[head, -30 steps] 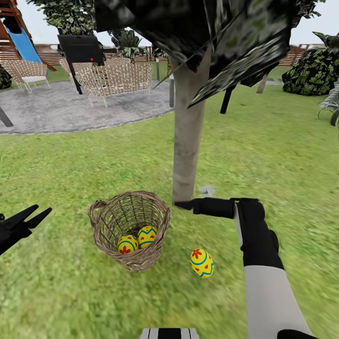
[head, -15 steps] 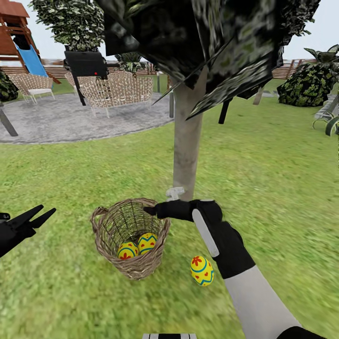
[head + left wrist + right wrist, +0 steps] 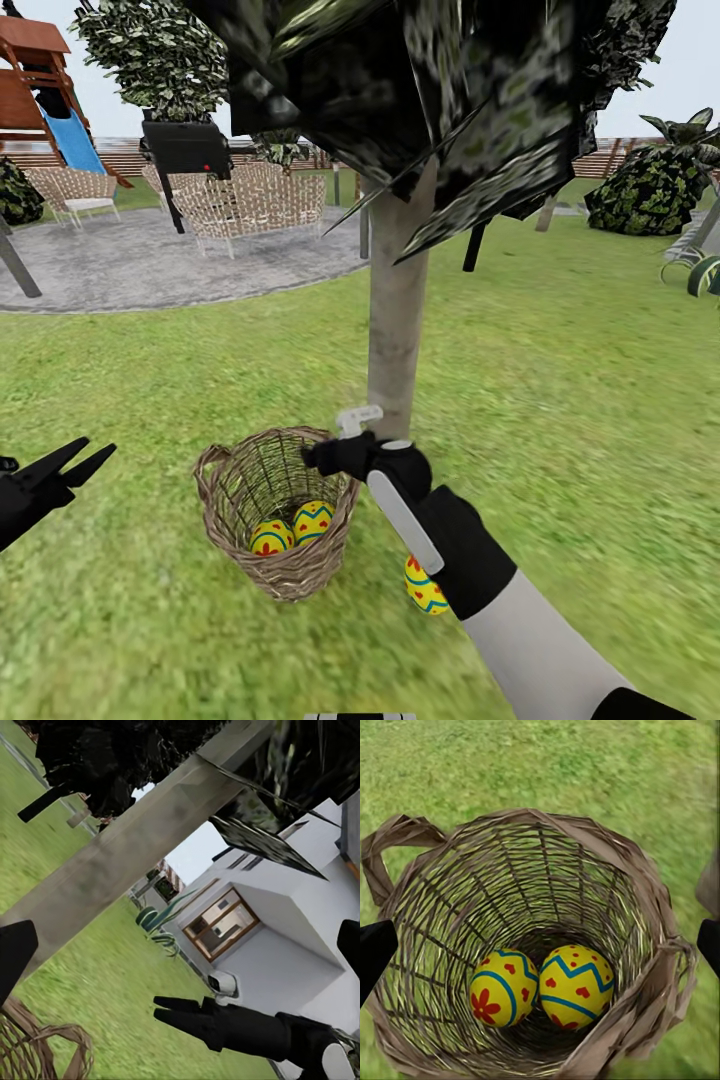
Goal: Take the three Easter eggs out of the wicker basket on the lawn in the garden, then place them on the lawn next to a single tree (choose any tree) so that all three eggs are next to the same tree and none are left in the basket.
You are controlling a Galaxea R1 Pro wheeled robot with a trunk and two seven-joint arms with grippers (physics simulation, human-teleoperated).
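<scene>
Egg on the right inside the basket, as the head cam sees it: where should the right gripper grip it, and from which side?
Probably from straight above, through the wicker basket mouth: the woven walls block any side approach. Close the right gripper across the middle of the blue-zigzag egg, with one finger on its free side; the other egg sits right against it.

A: The right arm (image 3: 520,620) has a pale grey forearm, a black wrist and a light strip along it.
B: Left gripper (image 3: 85,458): matte black, two tapered pointed fingers.
</scene>
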